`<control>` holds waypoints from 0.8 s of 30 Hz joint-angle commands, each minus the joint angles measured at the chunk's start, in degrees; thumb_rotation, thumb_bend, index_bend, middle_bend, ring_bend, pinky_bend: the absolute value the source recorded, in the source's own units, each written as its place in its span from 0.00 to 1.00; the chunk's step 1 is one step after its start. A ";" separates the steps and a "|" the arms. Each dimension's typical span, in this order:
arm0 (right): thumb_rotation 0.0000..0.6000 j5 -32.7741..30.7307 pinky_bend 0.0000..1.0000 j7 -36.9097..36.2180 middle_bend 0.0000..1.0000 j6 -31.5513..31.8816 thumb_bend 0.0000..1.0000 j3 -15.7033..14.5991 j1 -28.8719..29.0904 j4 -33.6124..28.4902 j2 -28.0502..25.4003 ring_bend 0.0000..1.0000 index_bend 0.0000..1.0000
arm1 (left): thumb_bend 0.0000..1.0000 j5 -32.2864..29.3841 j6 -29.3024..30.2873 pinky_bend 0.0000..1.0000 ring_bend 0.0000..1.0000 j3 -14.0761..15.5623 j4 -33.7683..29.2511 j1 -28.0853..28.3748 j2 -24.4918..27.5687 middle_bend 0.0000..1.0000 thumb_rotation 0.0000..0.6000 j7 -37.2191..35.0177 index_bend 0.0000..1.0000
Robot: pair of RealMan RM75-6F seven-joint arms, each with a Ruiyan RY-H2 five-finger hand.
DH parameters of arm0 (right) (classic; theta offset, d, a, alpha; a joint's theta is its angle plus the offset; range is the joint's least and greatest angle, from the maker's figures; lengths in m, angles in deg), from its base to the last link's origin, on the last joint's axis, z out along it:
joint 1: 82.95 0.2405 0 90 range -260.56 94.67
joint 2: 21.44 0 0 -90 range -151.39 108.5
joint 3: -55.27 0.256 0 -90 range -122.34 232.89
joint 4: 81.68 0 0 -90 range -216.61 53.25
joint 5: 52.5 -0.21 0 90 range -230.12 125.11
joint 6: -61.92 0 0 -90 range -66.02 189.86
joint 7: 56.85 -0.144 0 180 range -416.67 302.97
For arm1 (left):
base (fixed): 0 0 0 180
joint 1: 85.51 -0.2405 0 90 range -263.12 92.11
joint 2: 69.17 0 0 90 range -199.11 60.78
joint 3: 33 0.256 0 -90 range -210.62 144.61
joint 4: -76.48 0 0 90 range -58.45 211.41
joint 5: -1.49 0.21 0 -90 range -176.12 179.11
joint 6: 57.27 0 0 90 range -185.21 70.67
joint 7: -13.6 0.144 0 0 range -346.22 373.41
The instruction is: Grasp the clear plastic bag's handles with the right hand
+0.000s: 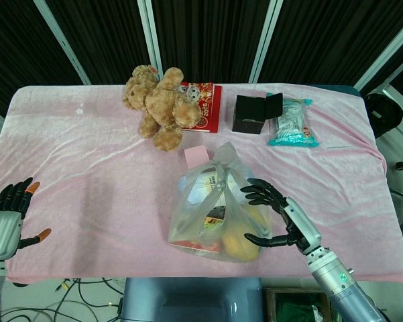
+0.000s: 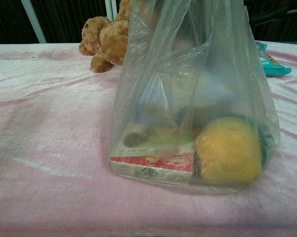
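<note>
The clear plastic bag (image 1: 214, 208) stands on the pink cloth near the table's front edge, holding a yellow round item, a red-edged box and other goods. Its handles (image 1: 222, 159) rise loosely at the top, free of any hand. In the chest view the bag (image 2: 188, 98) fills the middle of the frame. My right hand (image 1: 276, 215) is open just right of the bag, fingers spread toward its side, with nothing in its grasp. My left hand (image 1: 15, 215) hangs open at the table's front left corner, far from the bag.
A brown teddy bear (image 1: 159, 104) lies at the back on a red booklet (image 1: 204, 106). A black box (image 1: 253, 113) and a teal-edged packet (image 1: 294, 122) sit at the back right. The pink cloth (image 1: 87, 168) covers the whole table.
</note>
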 commanded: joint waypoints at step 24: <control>1.00 -3.40 0.23 2.05 0.19 -0.90 0.12 1.75 2.35 0.00 1.07 0.20 0.16 | 0.00 0.05 0.23 0.00 0.00 -0.04 -0.12 -0.11 0.04 0.00 1.00 -0.09 0.00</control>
